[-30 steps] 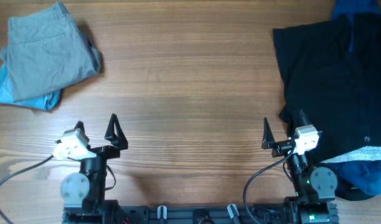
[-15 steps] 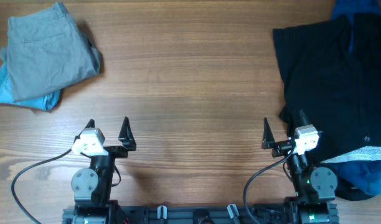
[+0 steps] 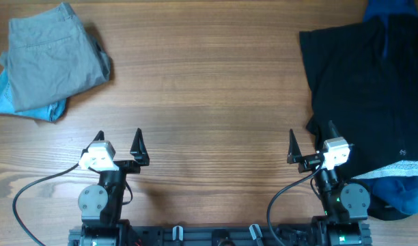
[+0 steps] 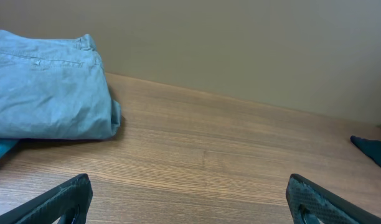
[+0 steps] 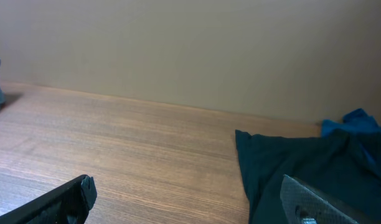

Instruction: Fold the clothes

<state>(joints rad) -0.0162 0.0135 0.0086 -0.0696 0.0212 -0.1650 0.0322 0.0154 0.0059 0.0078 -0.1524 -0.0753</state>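
No text, label, brand or number can be read in any view. A tiny pale mark [image 3: 402, 153] low on the black garment [image 3: 359, 75] is too small to make out.

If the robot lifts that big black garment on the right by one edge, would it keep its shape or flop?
Probably flop: the black garment lies spread flat with soft folds, so it looks limp and would likely drape. Pushed, it would probably bunch up rather than slide whole across the wooden table.
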